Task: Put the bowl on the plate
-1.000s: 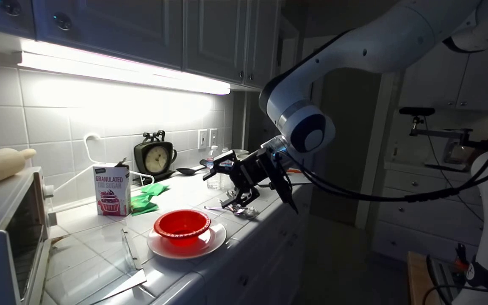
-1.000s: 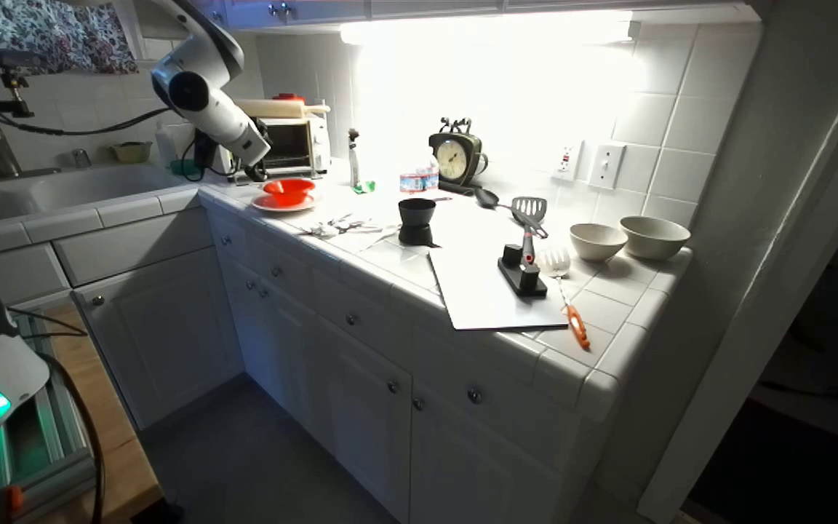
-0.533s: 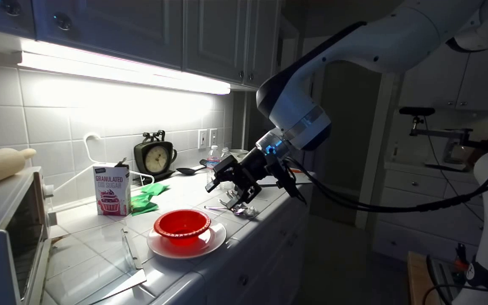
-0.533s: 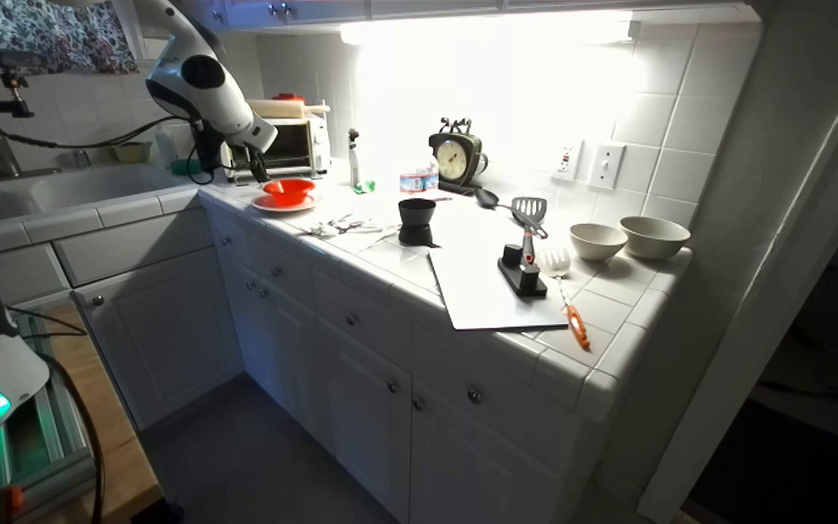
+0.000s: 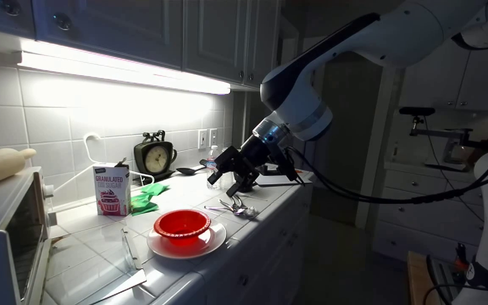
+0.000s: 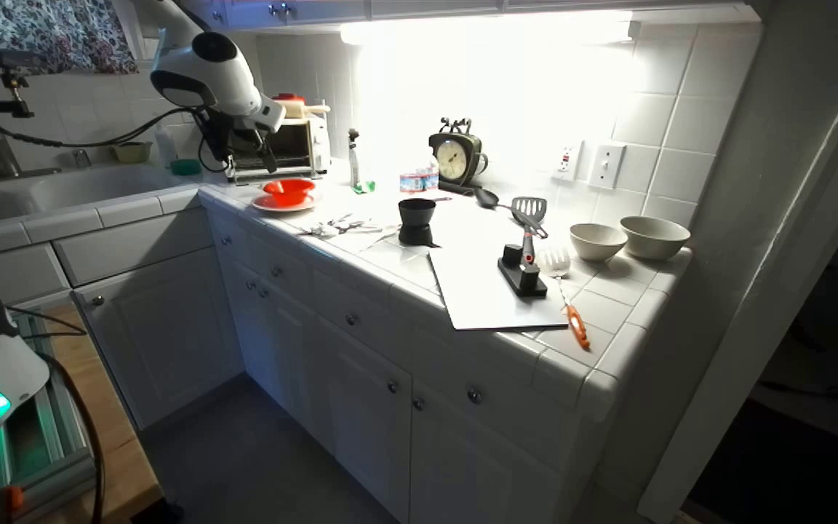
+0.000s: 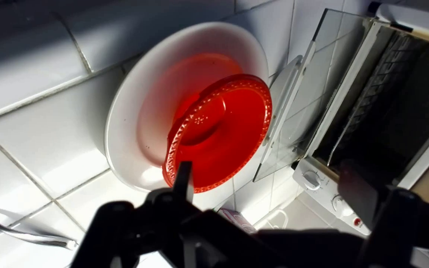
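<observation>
The red bowl (image 5: 182, 224) sits upright on the white plate (image 5: 217, 239) near the counter's front edge. Bowl (image 6: 289, 191) and plate (image 6: 265, 205) also show together in an exterior view. In the wrist view the bowl (image 7: 233, 145) lies over part of the plate (image 7: 123, 137), with the plate's wide rim showing beside it. My gripper (image 5: 222, 185) is open and empty, above the counter and apart from the bowl. In the wrist view its fingers (image 7: 268, 173) are wide apart with nothing between them. One finger overlaps the bowl's rim only in the picture.
A toaster oven (image 5: 15, 237) stands beside the plate with its glass door (image 7: 292, 108) open. A sugar carton (image 5: 112, 190) and green wrapper (image 5: 144, 203) stand behind. Metal utensils (image 5: 237, 207) lie below the gripper. A water bottle (image 5: 213, 167) and a dark cup (image 6: 417, 218) stand further along.
My gripper has turned and moved slightly away from the bowl, up and back from the utensils. It stays open. The bowl and plate have not moved.
</observation>
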